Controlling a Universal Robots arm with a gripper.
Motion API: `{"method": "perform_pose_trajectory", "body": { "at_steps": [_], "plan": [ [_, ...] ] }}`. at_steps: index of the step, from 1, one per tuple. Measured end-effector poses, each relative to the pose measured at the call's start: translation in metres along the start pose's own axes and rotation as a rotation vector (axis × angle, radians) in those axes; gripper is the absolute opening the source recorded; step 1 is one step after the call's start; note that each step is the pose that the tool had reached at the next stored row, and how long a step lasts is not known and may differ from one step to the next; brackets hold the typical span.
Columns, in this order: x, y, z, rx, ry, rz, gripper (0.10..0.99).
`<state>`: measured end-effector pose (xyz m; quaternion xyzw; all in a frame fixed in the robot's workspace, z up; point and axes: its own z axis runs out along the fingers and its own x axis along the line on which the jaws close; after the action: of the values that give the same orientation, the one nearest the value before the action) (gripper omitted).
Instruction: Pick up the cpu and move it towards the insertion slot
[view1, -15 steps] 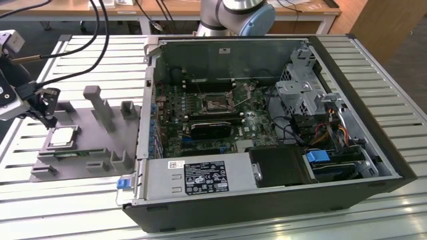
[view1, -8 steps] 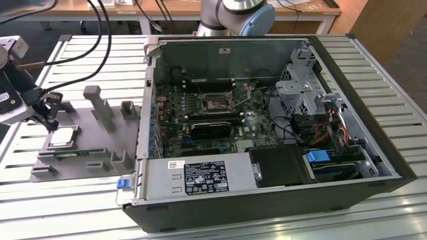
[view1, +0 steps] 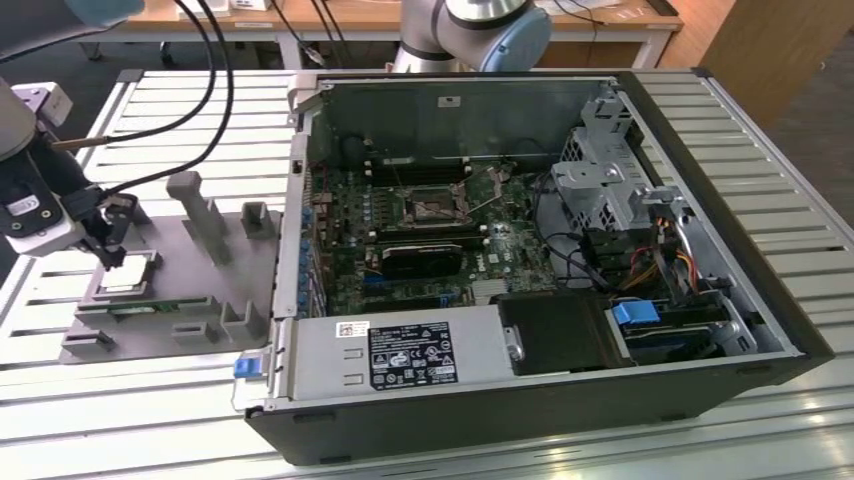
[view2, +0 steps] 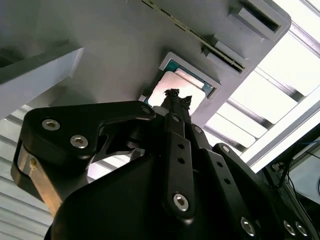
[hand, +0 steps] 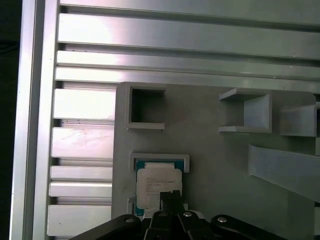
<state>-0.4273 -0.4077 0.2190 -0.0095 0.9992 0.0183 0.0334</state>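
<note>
claw (hand: 170, 196): fingertips pinched together, gripping nothing, poised just over cpu (hand: 155, 181) | cpu: flat in grey tray (hand: 210, 165) recess, lid print too small to read | insertion slot (view1: 434, 210): in open computer case (view1: 721, 200), well apart | white label (view1: 407, 352) on power supply (view1: 314, 358): text too small to read

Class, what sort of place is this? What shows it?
Probably a robotics lab for computer assembly: an open computer case lies on a slatted metal table, and the claw hangs over the cpu in a grey tray.

Black end effector (view2: 176, 97), silver screws (view2: 180, 201), grey arm (view1: 478, 28)
</note>
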Motion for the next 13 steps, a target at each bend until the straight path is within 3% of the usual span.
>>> {"method": "perform_pose_trajectory", "body": {
  "at_steps": [4,12,13],
  "plan": [
    [-0.0001,-0.0003,0.0057,0.0,0.0044,0.002,0.102],
    [-0.0001,-0.0003,0.006,0.0,0.0045,0.002,0.11],
    [-0.0001,-0.0003,0.006,0.0,0.0045,0.002,0.165]
  ]
}}
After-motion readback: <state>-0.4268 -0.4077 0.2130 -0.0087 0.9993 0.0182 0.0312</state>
